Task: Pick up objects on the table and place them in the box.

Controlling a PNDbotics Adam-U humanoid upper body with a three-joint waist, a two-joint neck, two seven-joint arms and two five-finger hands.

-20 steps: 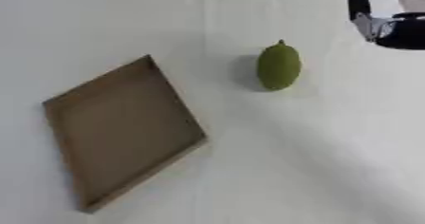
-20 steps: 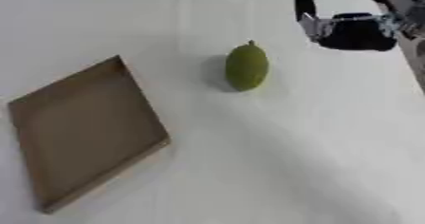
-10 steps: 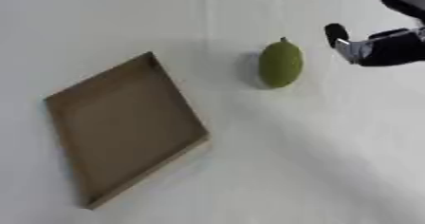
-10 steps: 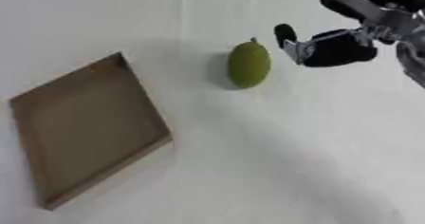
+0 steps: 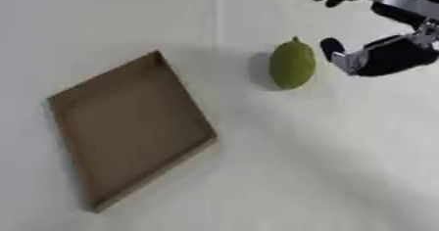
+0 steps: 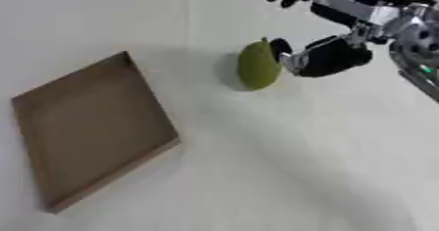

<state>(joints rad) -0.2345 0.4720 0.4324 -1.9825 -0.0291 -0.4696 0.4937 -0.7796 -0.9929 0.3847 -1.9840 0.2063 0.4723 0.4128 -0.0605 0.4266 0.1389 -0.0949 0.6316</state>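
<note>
Green fruit [image 6: 258, 64] beside right hand [image 6: 330, 56] — fingers spread, empty, arm cut off.

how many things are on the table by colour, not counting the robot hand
green: 1, the oval fruit
brown: 1, the shallow box
total: 2
</note>
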